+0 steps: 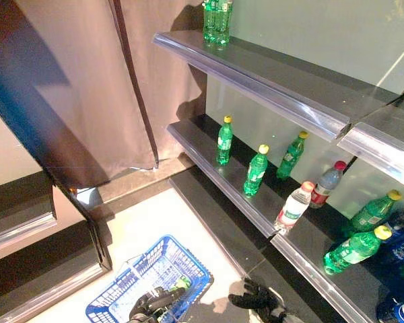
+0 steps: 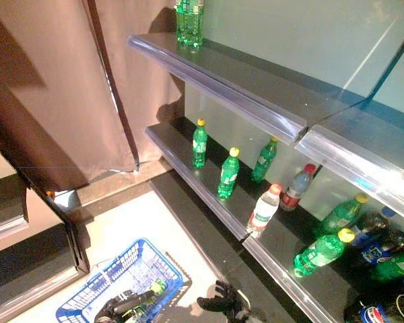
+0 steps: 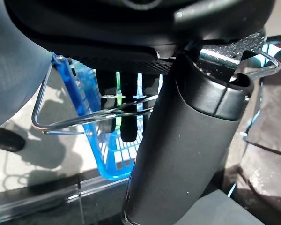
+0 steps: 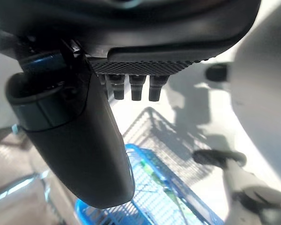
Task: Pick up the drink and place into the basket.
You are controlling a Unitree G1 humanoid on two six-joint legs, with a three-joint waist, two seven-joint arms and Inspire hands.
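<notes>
The blue basket [image 1: 188, 259] hangs low at the left over the pale floor. My left hand [image 1: 151, 303] is shut on its thin wire handles [image 3: 107, 112]. A green drink with a yellow cap [image 1: 182, 283] lies inside the basket, and it also shows in the right wrist view [image 4: 150, 173]. My right hand [image 1: 256, 296] is open and empty, low beside the basket's right side and in front of the shelf's base. On the middle shelf [image 1: 209, 161] stand green bottles with yellow caps [image 1: 256, 171] and a clear bottle with a pink cap [image 1: 295, 205].
A red-capped bottle [image 1: 326, 183], green bottles [image 1: 353, 250] and dark blue bottles [image 1: 400, 242] fill the shelf's right end. The top shelf [image 1: 256, 74] holds green bottles [image 1: 217, 20]. A brown curtain [image 1: 87, 87] hangs at the left above dark steps [image 1: 27, 222].
</notes>
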